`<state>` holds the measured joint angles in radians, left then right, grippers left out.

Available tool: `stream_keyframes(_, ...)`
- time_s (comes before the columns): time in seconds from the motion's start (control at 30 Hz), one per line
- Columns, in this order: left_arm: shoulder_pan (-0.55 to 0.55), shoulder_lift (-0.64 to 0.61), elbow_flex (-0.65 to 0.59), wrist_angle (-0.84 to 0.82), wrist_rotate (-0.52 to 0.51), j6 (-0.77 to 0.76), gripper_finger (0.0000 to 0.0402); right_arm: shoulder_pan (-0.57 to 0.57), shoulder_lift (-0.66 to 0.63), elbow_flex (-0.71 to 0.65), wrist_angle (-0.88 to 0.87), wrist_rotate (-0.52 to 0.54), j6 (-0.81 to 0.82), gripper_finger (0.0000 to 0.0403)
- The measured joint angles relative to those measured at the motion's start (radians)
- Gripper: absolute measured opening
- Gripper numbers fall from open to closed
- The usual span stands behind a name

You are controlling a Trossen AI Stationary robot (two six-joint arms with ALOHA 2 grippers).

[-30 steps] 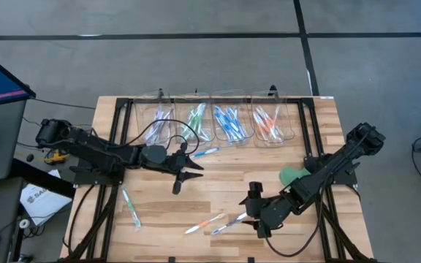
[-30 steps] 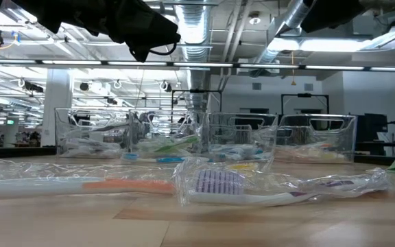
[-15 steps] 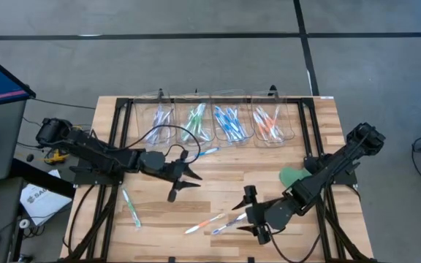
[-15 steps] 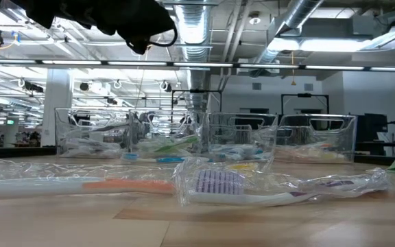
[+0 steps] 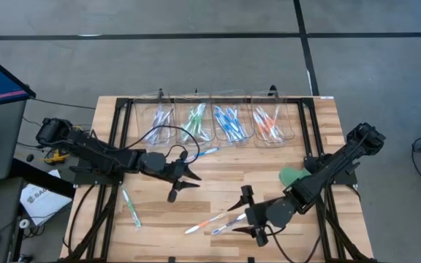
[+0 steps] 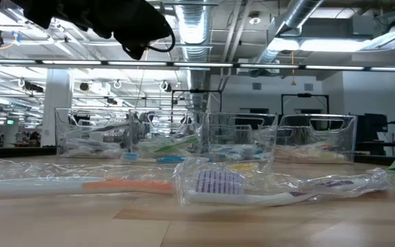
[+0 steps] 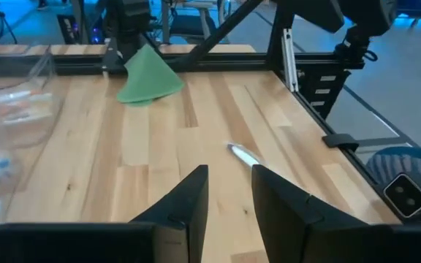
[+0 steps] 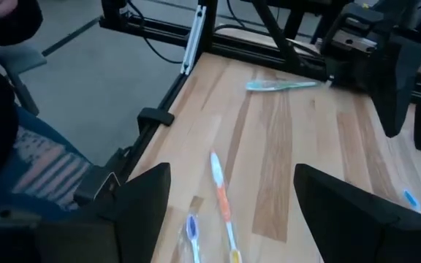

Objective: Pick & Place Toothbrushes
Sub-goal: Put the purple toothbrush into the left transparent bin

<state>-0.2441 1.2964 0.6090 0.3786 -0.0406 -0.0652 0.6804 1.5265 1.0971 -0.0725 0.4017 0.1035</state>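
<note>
Right gripper (image 5: 245, 212) advanced, jaws wide, empty

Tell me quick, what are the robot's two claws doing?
Left gripper: fingers a little apart, holding nothing.
Right gripper: wide open, empty, above the purple toothbrush on the table.

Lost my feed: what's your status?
Right gripper jaws open, over loose purple toothbrush. Left gripper empty, mid-table. Nothing in the way.

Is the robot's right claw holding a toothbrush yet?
No, the right gripper stands wide open and empty above a purple toothbrush.
</note>
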Motion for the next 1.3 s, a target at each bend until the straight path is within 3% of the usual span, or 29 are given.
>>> stream_keyframes(0.17,-0.027,0.0,0.0,0.001,0.0,-0.022,0.01,0.0,0.005,0.031,0.006,-0.005,-0.024,0.0286)
stream_keyframes(0.33,-0.077,0.0,0.0,-0.01,0.003,-0.026,0.01,-0.013,0.128,0.208,-0.076,-0.047,-0.131,0.0286)
stream_keyframes(0.47,-0.121,-0.006,0.0,-0.014,0.003,-0.051,0.01,-0.025,0.27,0.432,-0.363,-0.057,-0.079,0.0286)
stream_keyframes(0.73,-0.195,-0.006,0.0,-0.021,0.001,-0.094,0.01,-0.026,0.553,0.882,-0.882,-0.096,0.2,0.0286)
stream_keyframes(0.87,-0.223,-0.006,0.0,-0.024,0.0,-0.124,0.01,-0.025,0.655,1.029,-1.075,-0.143,0.291,0.0286)
stream_keyframes(1.03,-0.244,-0.006,0.0,-0.032,0.0,-0.182,0.01,-0.025,0.731,1.07,-1.189,-0.243,0.377,0.0286)
stream_keyframes(1.23,-0.27,-0.007,0.0,-0.045,0.0,-0.231,0.01,-0.029,0.788,1.071,-1.176,-0.472,0.419,0.0286)
stream_keyframes(1.3,-0.28,-0.007,0.0,-0.047,0.0,-0.239,0.01,-0.029,0.789,1.07,-1.172,-0.494,0.435,0.0286)
